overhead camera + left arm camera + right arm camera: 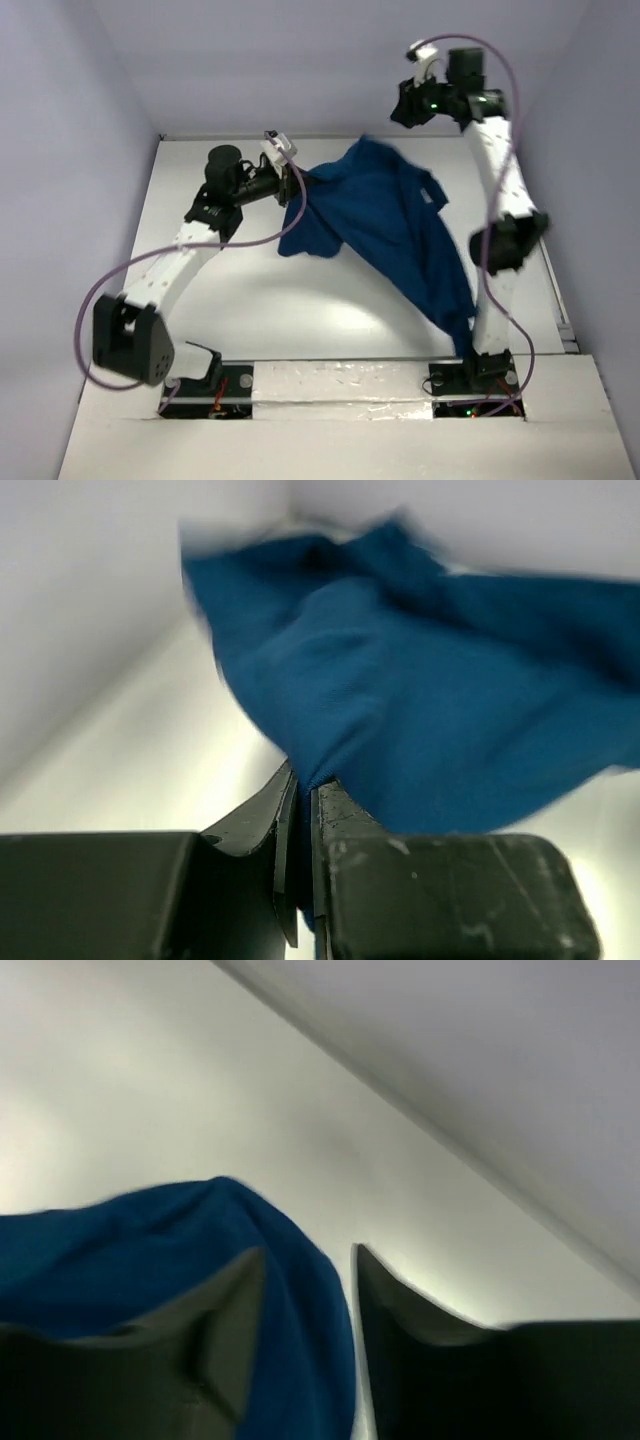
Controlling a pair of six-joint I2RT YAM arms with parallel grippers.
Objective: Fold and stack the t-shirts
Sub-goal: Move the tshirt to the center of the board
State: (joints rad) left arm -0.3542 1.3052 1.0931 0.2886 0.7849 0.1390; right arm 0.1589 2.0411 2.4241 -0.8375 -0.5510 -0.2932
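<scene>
One dark blue t-shirt (385, 215) hangs in the air above the white table (250, 290), stretched from the back left down toward the right arm's base. My left gripper (290, 160) is shut on its left edge; the left wrist view shows cloth (420, 710) pinched between the closed jaws (305, 777). My right gripper (408, 105) is raised high near the back wall, above the shirt's top. In the right wrist view its jaws (310, 1250) stand apart, and the blue cloth (130, 1250) is beyond the fingers, not between them. No print shows.
Pale walls close in the table on the left, back and right. The right arm (505, 200) stands tall along the right side, and the shirt's lower end hangs in front of its base (480, 375). The left arm's base (205, 385) sits at the near edge.
</scene>
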